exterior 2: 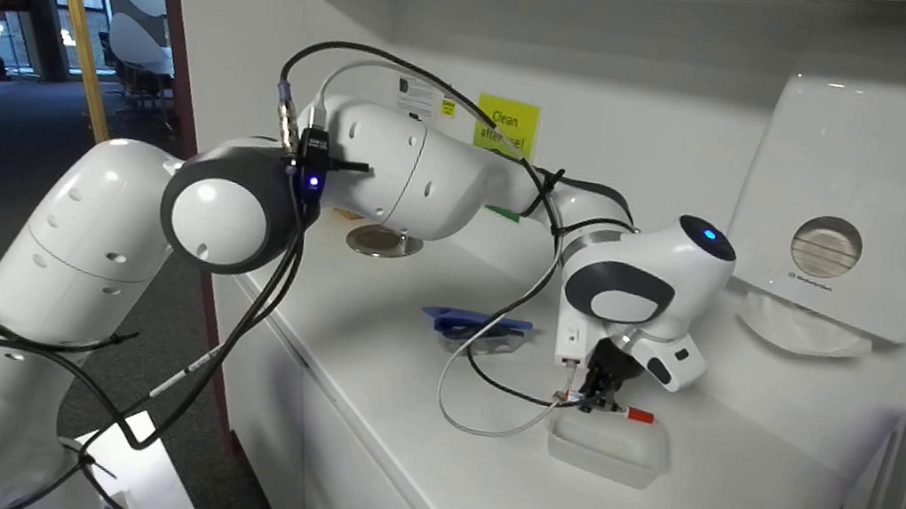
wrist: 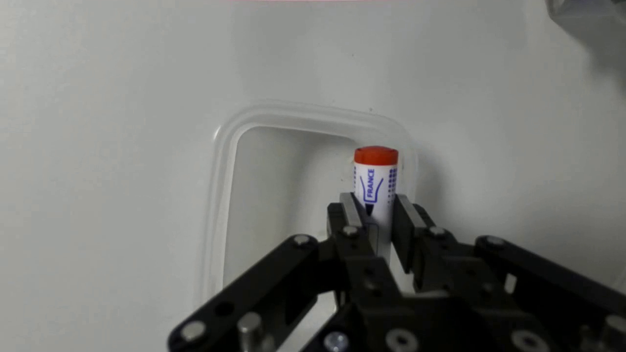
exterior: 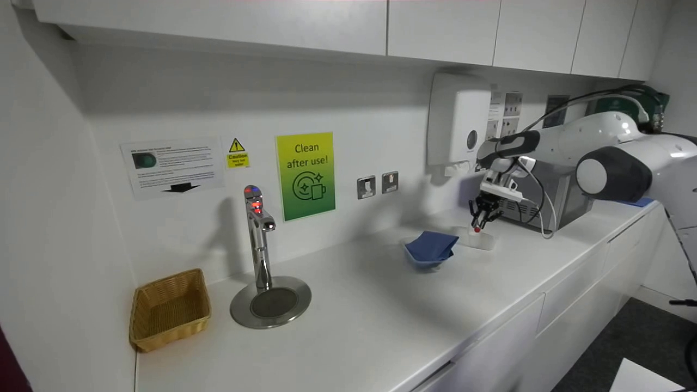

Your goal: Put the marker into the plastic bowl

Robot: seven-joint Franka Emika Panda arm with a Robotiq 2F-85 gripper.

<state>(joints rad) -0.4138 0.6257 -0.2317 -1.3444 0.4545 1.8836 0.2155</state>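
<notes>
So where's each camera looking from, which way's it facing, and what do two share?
In an exterior view: from the tap end, looking along the counter toward the grey appliance; the arm enters at picture right.
In an exterior view: from near that appliance, looking toward the yellow-green sign; the arm spans much of the picture.
Wrist view: on the arm, facing down at the clear tub; the gripper shows, closed on the marker.
Both exterior views share the arm, sign and towel dispenser.

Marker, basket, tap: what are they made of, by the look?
Marker: probably hard plastic, satin finish; smooth printed white barrel with a red end.
Basket: wicker-like, slight sheen; tan interlaced weave shows, but natural or synthetic is unclear.
Tap: metal, likely chromed or polished steel; bright mirror-like highlights along its body.
</notes>
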